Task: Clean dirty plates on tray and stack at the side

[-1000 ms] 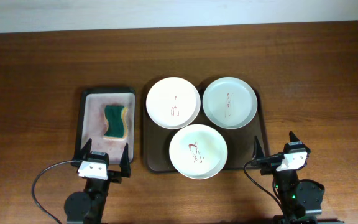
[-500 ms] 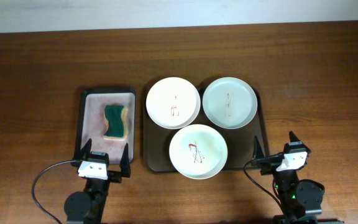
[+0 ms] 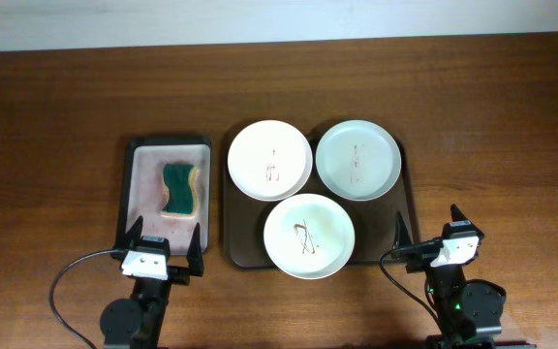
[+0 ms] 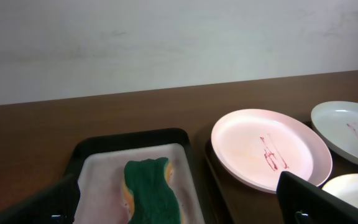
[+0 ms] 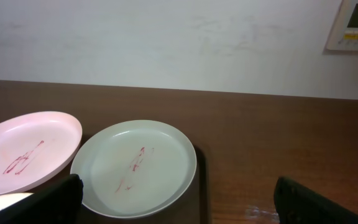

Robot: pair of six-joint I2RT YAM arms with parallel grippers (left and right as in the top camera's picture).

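Three stained plates lie on the dark brown tray (image 3: 406,219): a white one (image 3: 269,159) at the back left, a pale-green one (image 3: 357,159) at the back right, a white one (image 3: 309,235) at the front. My left gripper (image 3: 166,239) is open and empty at the near end of the small tray. My right gripper (image 3: 427,224) is open and empty by the big tray's front right corner. The left wrist view shows the back-left plate (image 4: 270,148); the right wrist view shows the pale-green plate (image 5: 134,167).
A smaller dark-rimmed tray (image 3: 140,199) with a pale pinkish inside stands left of the big tray and holds a green-and-yellow sponge (image 3: 179,189), also in the left wrist view (image 4: 151,192). A pale wall (image 5: 166,43) runs behind the wooden table.
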